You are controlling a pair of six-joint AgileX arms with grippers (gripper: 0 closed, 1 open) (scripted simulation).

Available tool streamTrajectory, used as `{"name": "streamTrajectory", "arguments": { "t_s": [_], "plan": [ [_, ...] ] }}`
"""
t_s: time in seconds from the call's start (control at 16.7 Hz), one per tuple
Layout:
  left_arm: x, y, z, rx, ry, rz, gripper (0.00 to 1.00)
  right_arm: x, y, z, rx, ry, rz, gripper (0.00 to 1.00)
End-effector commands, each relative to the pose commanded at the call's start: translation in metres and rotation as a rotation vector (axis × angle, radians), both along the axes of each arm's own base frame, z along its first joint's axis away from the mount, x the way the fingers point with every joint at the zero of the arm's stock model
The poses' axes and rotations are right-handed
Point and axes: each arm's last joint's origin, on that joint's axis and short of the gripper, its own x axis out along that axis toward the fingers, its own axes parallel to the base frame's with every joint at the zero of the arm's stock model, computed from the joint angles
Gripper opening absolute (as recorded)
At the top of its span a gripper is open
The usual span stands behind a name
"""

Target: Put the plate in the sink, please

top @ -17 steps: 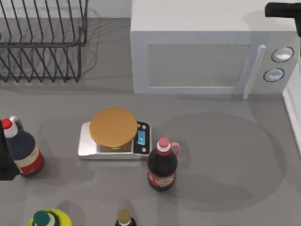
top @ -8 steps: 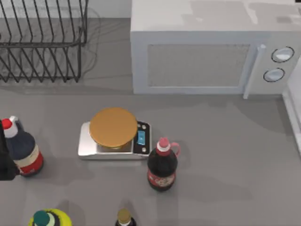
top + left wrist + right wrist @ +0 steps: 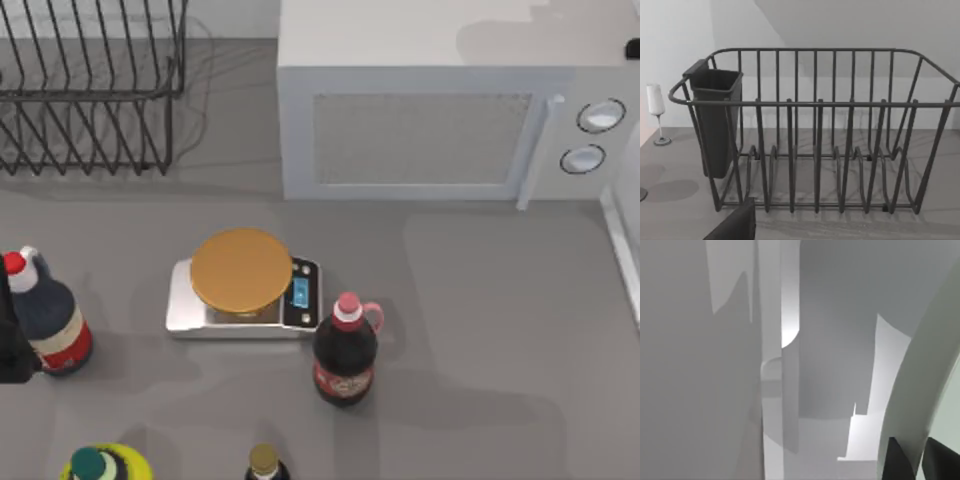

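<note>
The right jaws (image 3: 919,462) are nearly closed. Their two dark fingertips (image 3: 900,460) stand just either side of the curved rim of the large, round, pale mint-green plate (image 3: 917,405), which they hold on edge. The plate arcs up and away from the jaws. Pale, flat white and grey surfaces lie beyond them.

In the top view, the thin white rim of the pale sink (image 3: 618,250) runs along the desk's right edge, beside the boxy light-grey microwave (image 3: 420,130) with two round knobs.

The left arm (image 3: 8,345) is parked at the desk's left edge, and I cannot tell how its jaws stand. Straight ahead of it sits a dark wire dish rack (image 3: 840,150). A dark rectangular cutlery cup (image 3: 715,120) hangs on one of the rack's corners. Past that corner a slender wine glass (image 3: 656,107) stands upright on the grey desk (image 3: 480,330).

A dark red-capped bottle with a red label (image 3: 45,325) stands touching or just beside the left arm. Mid-desk is a silver scale (image 3: 240,295) topped by an orange-brown disc, with a dark jug-handled bottle (image 3: 345,350) just beside it. At the near edge are a yellow, green-capped container (image 3: 100,465) and a brown-capped dark bottle (image 3: 263,462).
</note>
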Motion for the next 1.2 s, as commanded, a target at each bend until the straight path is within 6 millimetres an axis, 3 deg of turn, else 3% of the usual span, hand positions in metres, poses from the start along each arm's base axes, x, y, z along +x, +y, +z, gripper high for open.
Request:
{"name": "streamTrajectory", "arguments": {
  "t_s": [0.18, 0.96, 1.2],
  "plan": [
    [0.0000, 0.0000, 0.0000, 0.000, 0.000, 0.000, 1.00, 0.0000, 0.0000, 0.0000, 0.000, 0.000, 0.000, 0.00],
    [0.0000, 0.0000, 0.0000, 0.000, 0.000, 0.000, 1.00, 0.0000, 0.0000, 0.0000, 0.000, 0.000, 0.000, 0.98],
    [0.0000, 0.0000, 0.0000, 0.000, 0.000, 0.000, 1.00, 0.0000, 0.0000, 0.0000, 0.000, 0.000, 0.000, 1.00]
  ]
}}
